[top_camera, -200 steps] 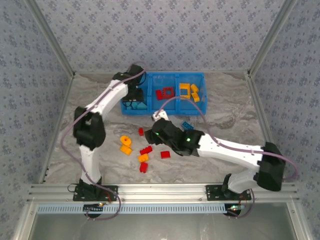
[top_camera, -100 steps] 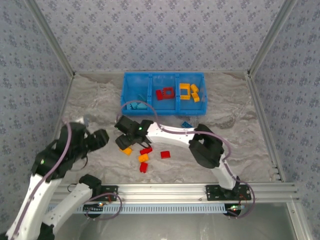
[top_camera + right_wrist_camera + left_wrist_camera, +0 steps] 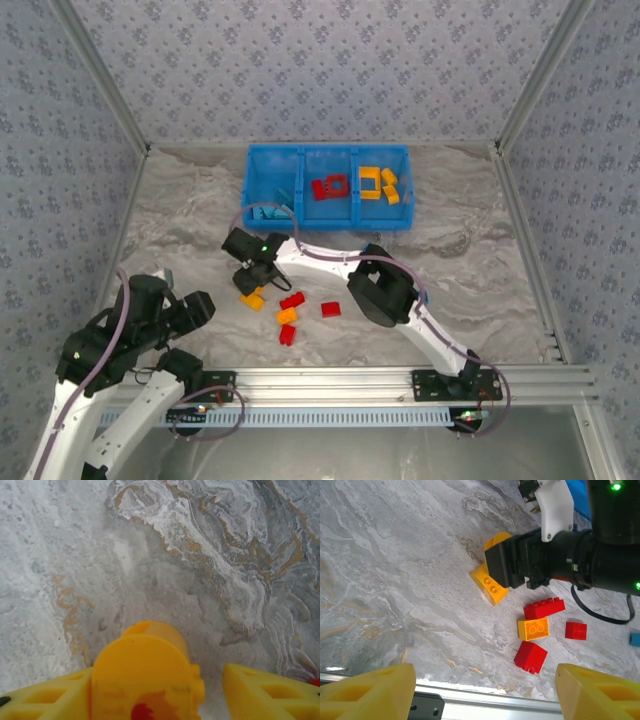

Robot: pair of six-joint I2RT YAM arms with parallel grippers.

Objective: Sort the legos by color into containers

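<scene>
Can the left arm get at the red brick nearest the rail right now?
Probably yes. That red brick lies on bare table ahead of the open left gripper; the right gripper works farther back.

Overhead from behind arms, wrist views close, sharing yellow legos (image 3: 252, 297)

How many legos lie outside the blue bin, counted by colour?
Red legos: 4
Yellow-orange legos: 3
Light blue legos: 2
Total: 9
</scene>
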